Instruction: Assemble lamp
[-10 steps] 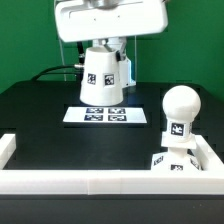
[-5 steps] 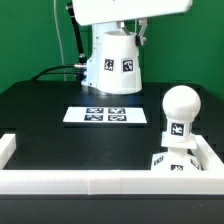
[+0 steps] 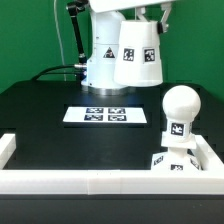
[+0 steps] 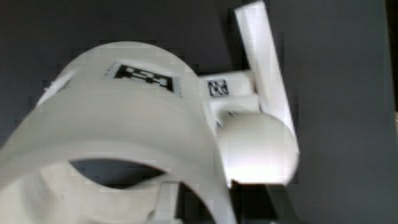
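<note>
The white tapered shade [image 3: 138, 55] hangs in the air at the top of the exterior view, tilted, with black square tags on its side. My gripper [image 3: 141, 20] is shut on its upper end, and the fingers are mostly hidden. The round-topped bulb [image 3: 181, 108] stands upright on the square base block [image 3: 172, 161] at the exterior view's right, below and to the right of the shade. In the wrist view the shade [image 4: 125, 130] fills the near field, with the bulb [image 4: 254, 146] beyond it.
The marker board [image 3: 108, 116] lies flat on the black table. The white robot pedestal [image 3: 98, 68] stands behind the shade. A low white wall [image 3: 90, 182] runs along the front and turns up beside the base at the right [image 3: 213, 158].
The shade has risen from near the marker board and moved toward the exterior view's right, closer to the bulb, still in my gripper. Bulb and base have not moved.
</note>
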Robot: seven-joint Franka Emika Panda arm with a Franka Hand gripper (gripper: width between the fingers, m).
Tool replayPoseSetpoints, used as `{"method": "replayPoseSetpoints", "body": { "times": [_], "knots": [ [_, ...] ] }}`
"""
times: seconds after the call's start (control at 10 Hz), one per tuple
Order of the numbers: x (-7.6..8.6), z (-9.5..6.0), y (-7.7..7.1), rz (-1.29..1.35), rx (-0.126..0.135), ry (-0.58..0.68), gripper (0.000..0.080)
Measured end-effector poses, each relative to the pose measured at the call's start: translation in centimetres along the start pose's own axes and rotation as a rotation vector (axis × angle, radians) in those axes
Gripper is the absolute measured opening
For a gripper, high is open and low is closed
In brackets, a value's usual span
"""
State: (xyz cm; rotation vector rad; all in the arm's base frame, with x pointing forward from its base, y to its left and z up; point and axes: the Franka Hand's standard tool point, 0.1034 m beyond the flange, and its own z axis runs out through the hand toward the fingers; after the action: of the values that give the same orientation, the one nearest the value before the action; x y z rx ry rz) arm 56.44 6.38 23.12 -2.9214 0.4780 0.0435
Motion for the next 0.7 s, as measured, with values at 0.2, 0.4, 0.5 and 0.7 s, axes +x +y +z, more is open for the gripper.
{"method": "replayPoseSetpoints", "body": {
  "times": [0.2,0.4,0.5,0.7],
  "knots": [
    [1.8,-0.5,-3.5,0.024,0.011,0.027,0.0047],
    [2.9,-0.8,-5.5,0.047,0.017,0.034,0.0047],
    [3.3,-0.4,-6.7,0.059,0.016,0.038,0.0047],
    [3.6,1.7,-7.4,0.048,0.003,0.024,0.0047]
  ]
}}
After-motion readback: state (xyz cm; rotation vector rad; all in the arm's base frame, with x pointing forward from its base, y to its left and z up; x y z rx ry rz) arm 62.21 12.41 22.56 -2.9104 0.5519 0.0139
